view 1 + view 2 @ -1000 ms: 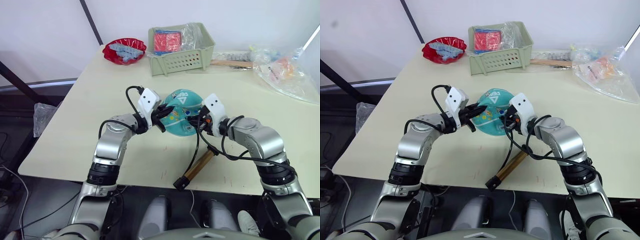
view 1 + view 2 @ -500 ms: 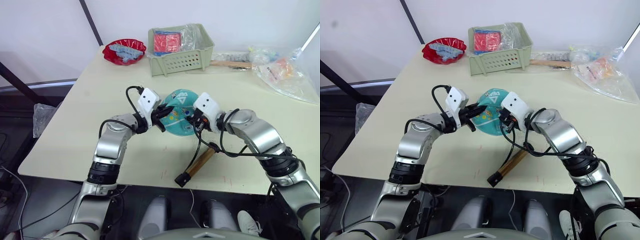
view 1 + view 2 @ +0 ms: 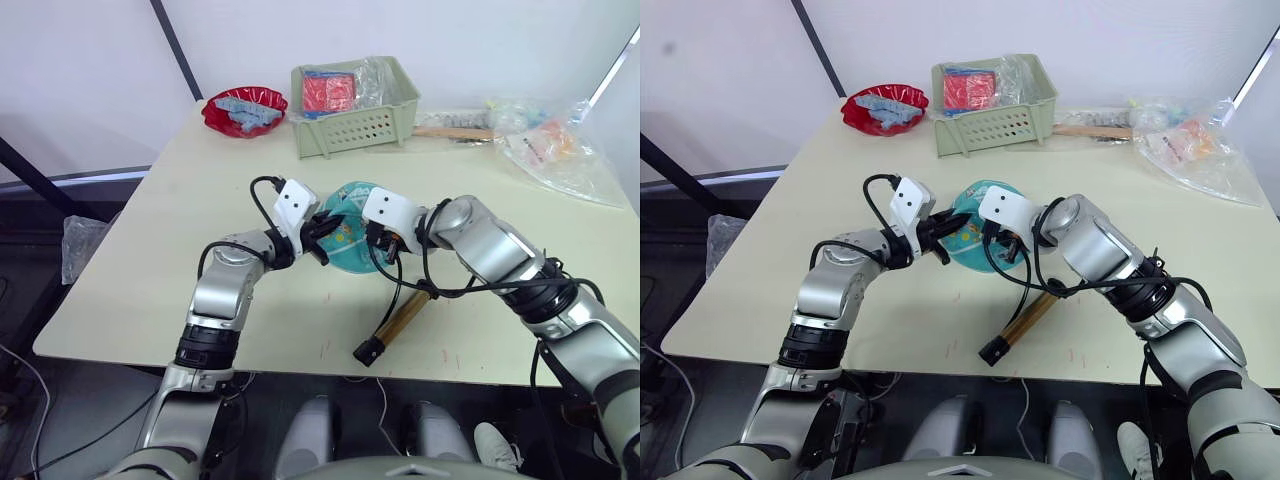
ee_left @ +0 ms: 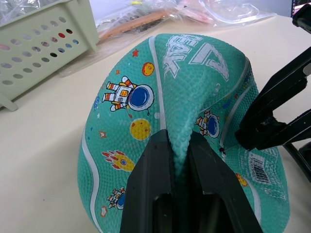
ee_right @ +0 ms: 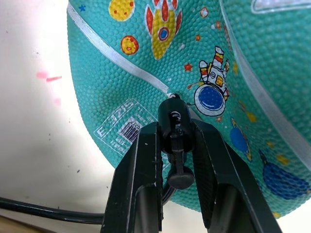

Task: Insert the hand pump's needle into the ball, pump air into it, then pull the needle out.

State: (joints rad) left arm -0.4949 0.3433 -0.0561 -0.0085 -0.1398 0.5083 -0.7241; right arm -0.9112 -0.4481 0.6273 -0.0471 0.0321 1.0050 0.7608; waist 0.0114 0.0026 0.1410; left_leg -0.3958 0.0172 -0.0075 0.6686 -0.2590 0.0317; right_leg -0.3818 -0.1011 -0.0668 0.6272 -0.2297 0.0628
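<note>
The ball (image 3: pixel 350 222) is teal with astronaut prints, limp and half flat, at the table's middle. My left gripper (image 4: pixel 178 141) is shut on a raised fold of the ball's near left edge. My right gripper (image 5: pixel 175 127) is shut on the needle's black fitting (image 5: pixel 174 116), whose end presses against the ball beside a barcode label. The metal tip is hidden where the fitting meets the skin. The hand pump (image 3: pixel 400 318) lies on the table near the front edge. Its black hose (image 3: pixel 393 290) loops up to my right gripper (image 3: pixel 385 240).
A green basket (image 3: pixel 372 124) holding a red packet stands at the back, with a red bowl (image 3: pixel 243 108) to its left. Clear plastic bags (image 3: pixel 550 148) and a wooden stick (image 3: pixel 452 132) lie at the back right. The pump's foot end (image 3: pixel 365 351) is close to the table's front edge.
My right gripper has turned almost in place at the ball's near side, still holding the fitting, and its forearm has swung round. The left gripper keeps its hold. The camera has shifted slightly.
</note>
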